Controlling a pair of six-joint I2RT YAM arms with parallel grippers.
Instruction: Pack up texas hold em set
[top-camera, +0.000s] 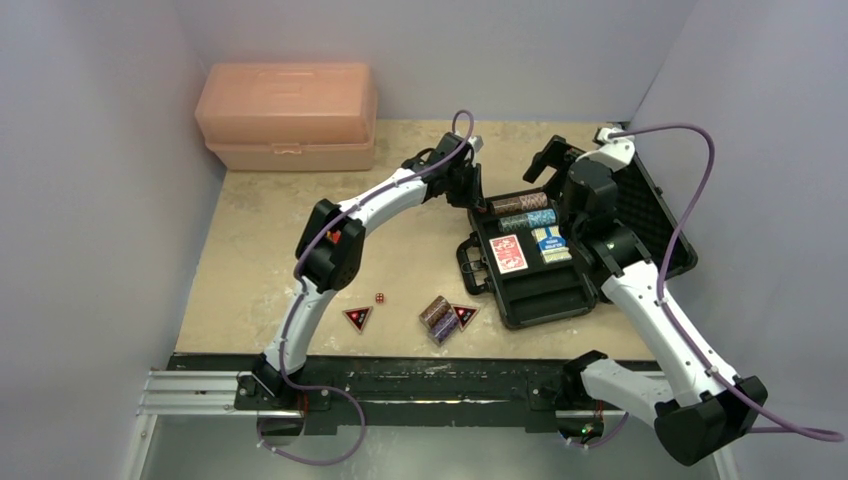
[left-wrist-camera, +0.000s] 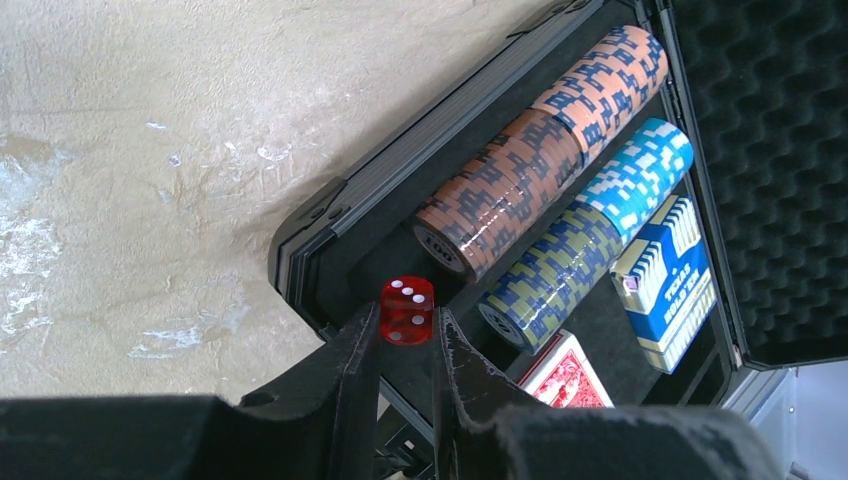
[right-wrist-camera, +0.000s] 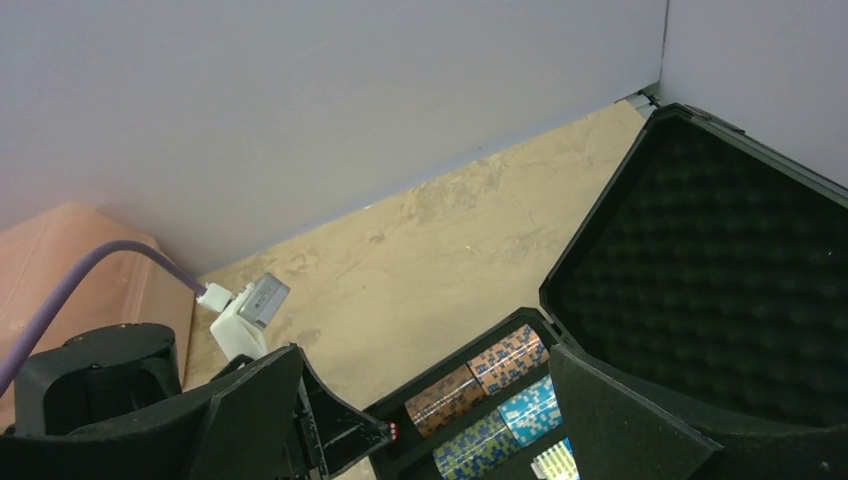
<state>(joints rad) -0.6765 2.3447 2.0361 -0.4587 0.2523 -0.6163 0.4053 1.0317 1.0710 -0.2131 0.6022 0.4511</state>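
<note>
The black foam-lined case (top-camera: 540, 290) lies open at right centre, lid (right-wrist-camera: 720, 270) up. It holds orange chip stacks (left-wrist-camera: 540, 160), blue and olive chip stacks (left-wrist-camera: 590, 235), a blue deck (left-wrist-camera: 665, 280) and a red deck (left-wrist-camera: 565, 380). My left gripper (left-wrist-camera: 405, 335) is shut on a red die (left-wrist-camera: 407, 310) over the case's left end, beside the orange stack; it also shows in the top view (top-camera: 472, 192). My right gripper (right-wrist-camera: 455, 420) is open and empty above the case's far edge (top-camera: 550, 160). Outside the case lie a second red die (top-camera: 379, 297), two triangular tokens (top-camera: 357, 318) (top-camera: 464, 315) and chip stacks (top-camera: 437, 318).
A large peach plastic box (top-camera: 288, 115) stands closed at the back left against the wall. Grey walls close in the beige table (top-camera: 270, 240) on three sides. The case's handle (top-camera: 468, 265) points towards the table's middle.
</note>
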